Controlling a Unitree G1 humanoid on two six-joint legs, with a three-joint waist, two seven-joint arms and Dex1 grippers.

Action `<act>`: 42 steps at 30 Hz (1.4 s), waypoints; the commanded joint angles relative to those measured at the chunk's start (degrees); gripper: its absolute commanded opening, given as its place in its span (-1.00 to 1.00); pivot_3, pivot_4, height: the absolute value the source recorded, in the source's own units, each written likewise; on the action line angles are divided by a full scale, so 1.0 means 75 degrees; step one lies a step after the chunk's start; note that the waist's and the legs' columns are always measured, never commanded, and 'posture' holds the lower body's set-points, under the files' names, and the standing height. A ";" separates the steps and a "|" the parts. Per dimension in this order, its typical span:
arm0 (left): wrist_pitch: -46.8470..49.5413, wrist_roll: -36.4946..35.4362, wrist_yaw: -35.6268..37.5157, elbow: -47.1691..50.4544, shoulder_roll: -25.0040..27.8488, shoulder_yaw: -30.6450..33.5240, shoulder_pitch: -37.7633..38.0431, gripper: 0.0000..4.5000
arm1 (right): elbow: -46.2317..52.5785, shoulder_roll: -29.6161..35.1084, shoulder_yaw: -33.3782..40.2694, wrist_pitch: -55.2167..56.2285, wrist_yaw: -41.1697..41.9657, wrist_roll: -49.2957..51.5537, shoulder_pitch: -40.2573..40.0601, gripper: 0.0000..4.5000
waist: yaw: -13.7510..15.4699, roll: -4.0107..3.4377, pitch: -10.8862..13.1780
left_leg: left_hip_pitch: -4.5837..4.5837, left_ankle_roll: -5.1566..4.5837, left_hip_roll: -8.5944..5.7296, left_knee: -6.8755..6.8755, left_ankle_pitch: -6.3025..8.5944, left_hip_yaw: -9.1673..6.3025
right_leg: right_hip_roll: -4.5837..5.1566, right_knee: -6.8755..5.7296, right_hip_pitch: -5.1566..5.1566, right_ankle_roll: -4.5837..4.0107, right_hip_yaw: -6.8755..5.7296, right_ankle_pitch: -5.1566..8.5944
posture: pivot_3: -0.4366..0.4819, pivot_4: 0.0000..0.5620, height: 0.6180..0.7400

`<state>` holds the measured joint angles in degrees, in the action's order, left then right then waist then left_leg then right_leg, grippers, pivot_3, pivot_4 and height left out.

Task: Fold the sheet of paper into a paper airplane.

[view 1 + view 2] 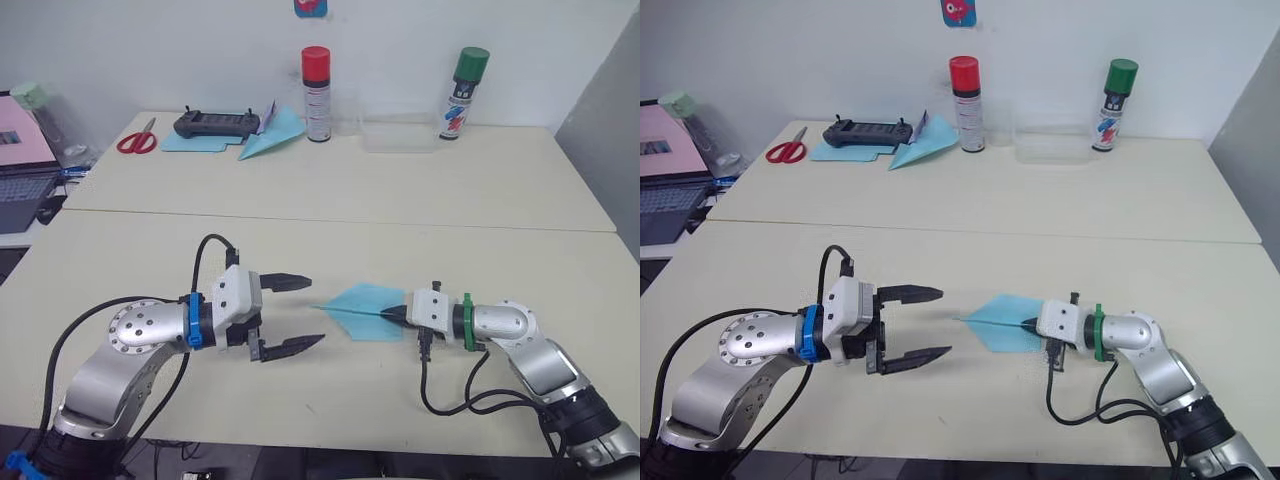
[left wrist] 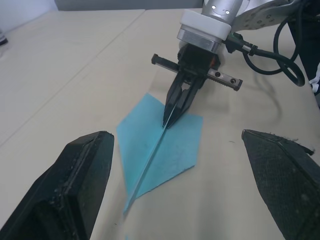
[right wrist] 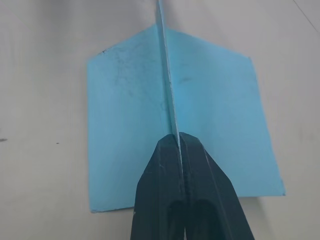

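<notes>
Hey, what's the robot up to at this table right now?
It is folding a paper airplane out of light-blue paper. The right claw is shut on the plane's raised centre fold at the tail, wings spread flat on the table, nose toward the left claw. The left claw is open, a short way off the nose, holding nothing. A neater blue plane lies at the far edge.

A plain white wall [image 1: 200,50] closes the room at 12 o'clock. Two cream desks stand edge to edge: the near desk [image 1: 330,400] fills the foreground, the far desk [image 1: 400,185] runs behind it to the wall. At 9 o'clock stands a side table [image 1: 25,236] with a laptop [image 1: 22,170]. Light is even and soft.
</notes>
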<state>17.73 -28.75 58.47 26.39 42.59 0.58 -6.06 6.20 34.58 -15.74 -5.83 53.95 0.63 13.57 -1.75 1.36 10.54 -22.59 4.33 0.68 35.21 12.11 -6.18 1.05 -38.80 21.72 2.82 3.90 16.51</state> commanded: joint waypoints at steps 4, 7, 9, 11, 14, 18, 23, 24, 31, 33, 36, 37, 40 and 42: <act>0.0823 -0.0627 -0.0074 0.0032 0.0046 0.0127 -0.0973 0.99 | 0.1617 0.0013 0.1735 -0.2659 -0.0688 0.1558 -0.0855 -1.00 | 0.0001 0.0000 0.0000 | -0.0004 0.0000 -0.0001 0.0004 0.0000 -0.0002 | 0.0000 -0.0002 0.0001 0.0000 0.0000 0.0000 | -0.05 -0.47 1.00; 0.1469 -0.0906 0.0221 -0.0048 0.0234 -0.0124 -0.1701 0.99 | 0.2491 -0.0110 0.2780 -0.3926 -0.1486 0.2030 -0.1463 -1.00 | 0.0018 0.0000 0.0000 | -0.0012 0.0000 -0.0004 0.0010 0.0000 -0.0014 | -0.0001 -0.0010 0.0004 0.0002 -0.0011 0.0001 | -0.05 -0.47 1.00; 0.1784 -0.0857 0.0263 -0.0217 0.0163 -0.0420 -0.2366 0.99 | 0.3170 -0.0469 0.3588 -0.4695 -0.2471 0.2003 -0.1870 -1.00 | 0.0001 0.0000 0.0000 | -0.0012 0.0000 -0.0004 0.0011 0.0000 -0.0011 | -0.0002 -0.0012 0.0004 0.0035 -0.0009 0.0020 | -0.05 -0.47 1.00; 0.1913 -0.0724 0.0219 -0.0371 -0.0029 -0.0690 -0.2891 0.99 | 0.3818 -0.0909 0.4254 -0.5466 -0.3445 0.1863 -0.2197 -1.00 | -0.0009 0.0000 0.0000 | -0.0010 0.0000 -0.0004 0.0012 0.0000 -0.0008 | -0.0003 -0.0012 0.0005 0.0037 -0.0005 0.0022 | -0.05 -0.47 1.00; 0.1933 -0.0646 0.0120 -0.0504 -0.0370 -0.0944 -0.3223 0.99 | 0.4499 -0.1486 0.4764 -0.6277 -0.4437 0.1698 -0.2562 -1.00 | -0.0032 -0.0004 -0.0002 | -0.0009 0.0000 -0.0004 0.0012 0.0000 -0.0005 | -0.0004 -0.0013 0.0006 0.0038 0.0000 0.0022 | -0.05 -0.47 1.00; 0.1703 -0.0404 0.0132 -0.0592 -0.0749 -0.1273 -0.3340 0.99 | 0.5083 -0.2200 0.4882 -0.6982 -0.5318 0.1651 -0.2897 -1.00 | -0.0059 -0.0006 -0.0003 | -0.0010 0.0000 0.0000 0.0006 0.0000 0.0003 | -0.0007 -0.0014 0.0016 0.0037 0.0009 0.0023 | -0.05 -0.47 1.00; 0.1696 -0.0357 0.0454 -0.0603 -0.0808 -0.1428 -0.3383 0.99 | 0.5286 -0.2688 0.4919 -0.7447 -0.5797 0.1742 -0.2816 -1.00 | -0.0063 -0.0006 -0.0003 | -0.0011 -0.0001 0.0001 0.0007 -0.0001 0.0008 | -0.0009 -0.0017 0.0022 0.0037 0.0016 0.0023 | -0.05 -0.47 1.00; 0.1585 -0.0261 0.0511 -0.0725 -0.0867 -0.1496 -0.3440 0.99 | 0.5199 -0.2725 0.4875 -0.7394 -0.5890 0.1697 -0.2716 -1.00 | -0.0060 -0.0006 -0.0003 | -0.0012 -0.0001 0.0000 0.0007 -0.0001 0.0009 | -0.0008 -0.0017 0.0022 0.0037 0.0017 0.0023 | -0.05 -0.47 1.00; 0.1327 -0.0049 0.0854 -0.1119 -0.0859 -0.1549 -0.3463 1.00 | 0.5087 -0.2829 0.5053 -0.7332 -0.5865 0.1990 -0.2407 -0.56 | -0.0062 -0.0008 -0.0004 | -0.0015 -0.0002 0.0000 0.0003 -0.0002 0.0009 | -0.0009 -0.0015 0.0027 0.0034 0.0016 0.0026 | -0.05 -0.47 1.00; 0.1336 -0.0025 0.0876 -0.1132 -0.0821 -0.1499 -0.3413 1.00 | 0.5135 -0.2710 0.5132 -0.7390 -0.5755 0.2132 -0.2358 -0.26 | -0.0061 -0.0008 -0.0004 | -0.0035 -0.0002 0.0000 0.0002 -0.0002 0.0010 | -0.0009 -0.0016 0.0046 0.0034 0.0017 0.0025 | -0.05 -0.47 1.00; 0.1353 -0.0006 0.0835 -0.1116 -0.0778 -0.1426 -0.3356 1.00 | 0.5168 -0.2606 0.5236 -0.7459 -0.5630 0.2358 -0.2259 0.24 | -0.0062 -0.0008 -0.0004 | -0.0037 -0.0002 0.0000 0.0002 -0.0002 0.0011 | -0.0008 -0.0016 0.0048 0.0035 0.0017 0.0025 | -0.05 -0.47 1.00; 0.1370 -0.0005 0.0804 -0.1110 -0.0757 -0.1391 -0.3334 1.00 | 0.5154 -0.2518 0.5272 -0.7456 -0.5573 0.2426 -0.2200 0.40 | -0.0062 -0.0008 -0.0004 | -0.0036 -0.0002 0.0000 0.0002 -0.0002 0.0010 | -0.0008 -0.0016 0.0048 0.0035 0.0017 0.0025 | -0.05 -0.47 1.00; 0.1488 -0.0061 0.0739 -0.1147 -0.0627 -0.1207 -0.3274 1.00 | 0.5075 -0.1905 0.5381 -0.7338 -0.5191 0.2607 -0.1857 0.88 | -0.0070 -0.0010 -0.0002 | -0.0035 -0.0003 0.0000 0.0003 -0.0002 0.0011 | -0.0008 -0.0017 0.0048 0.0035 0.0017 0.0025 | -0.05 -0.47 1.00; 0.1614 -0.0141 0.0729 -0.1365 -0.0526 -0.1026 -0.3260 1.00 | 0.4834 -0.1166 0.5402 -0.6928 -0.4656 0.2698 -0.1560 0.99 | -0.0073 -0.0013 0.0000 | -0.0035 -0.0003 -0.0001 0.0005 -0.0002 0.0017 | -0.0008 -0.0016 0.0048 0.0035 0.0021 0.0025 | -0.05 -0.47 1.00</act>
<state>29.46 -29.04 64.28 16.68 37.92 -9.69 -30.36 41.97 23.39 23.00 -60.83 16.27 19.66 0.28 -2.29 1.26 10.54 -22.85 4.31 0.67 35.25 12.09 -6.04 1.00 -38.92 22.08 3.09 4.07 16.70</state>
